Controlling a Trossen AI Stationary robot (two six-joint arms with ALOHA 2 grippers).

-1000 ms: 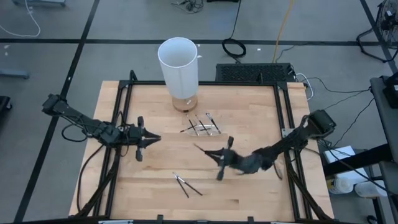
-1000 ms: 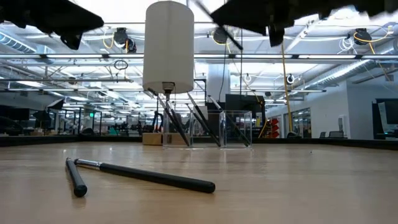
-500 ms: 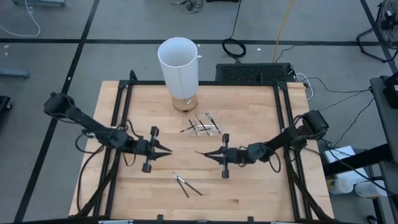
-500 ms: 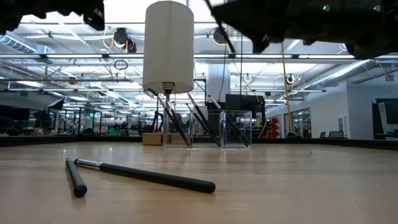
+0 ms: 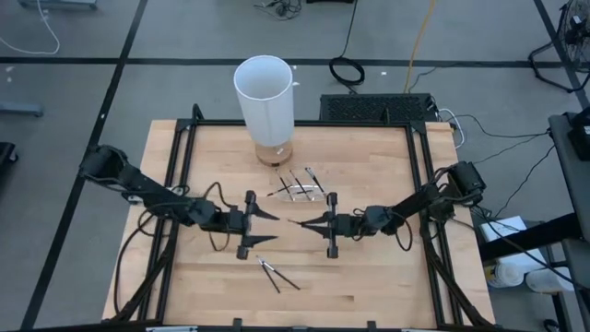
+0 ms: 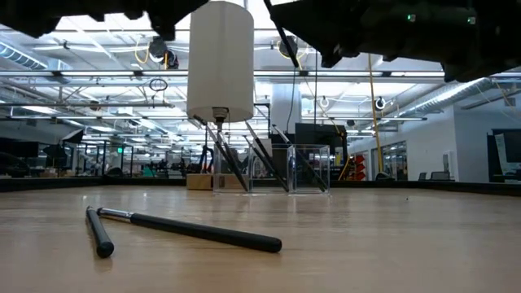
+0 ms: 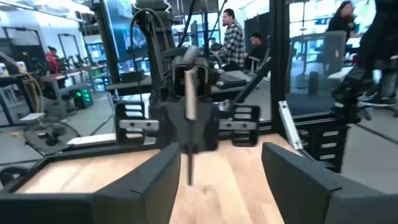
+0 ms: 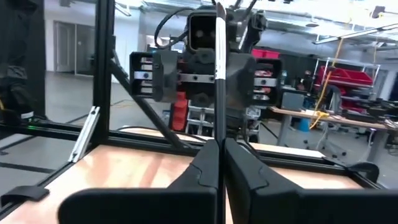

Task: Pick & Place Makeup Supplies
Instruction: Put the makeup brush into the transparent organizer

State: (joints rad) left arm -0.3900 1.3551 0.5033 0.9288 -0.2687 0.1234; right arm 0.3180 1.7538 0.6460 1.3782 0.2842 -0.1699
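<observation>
One thin dark makeup stick (image 5: 295,222) is held above the table's middle by my right gripper (image 5: 306,223), which is shut on it. My left gripper (image 5: 276,227) faces it from the table's left, level and open. Its two fingers (image 7: 155,180) stand apart, and the stick's upper end (image 7: 189,174) leans toward the gap without touching them. Two more sticks (image 5: 277,274) lie flat on the wood near the front edge, also seen in the low view (image 6: 191,230). Several sticks lean in a small clear tray (image 5: 300,188). My right gripper pinches the stick (image 8: 217,134) partway along between its two shut fingers (image 8: 202,165). The fingers come level from the table's right. The stick stands steeply across them, and its upper end leans out past the fingertips toward the left gripper. It is lifted clear of the table.
A tall white cylinder (image 5: 265,97) stands at the far edge behind the clear tray. Black frame rails (image 5: 184,166) run along both table sides. People sit and stand in the room beyond the table.
My left gripper has travelled toward the table's middle, closing on the right gripper, and its fingers have opened. My right gripper has shifted slightly toward the table's left and turned level, so the stick it holds now leans toward the left gripper.
</observation>
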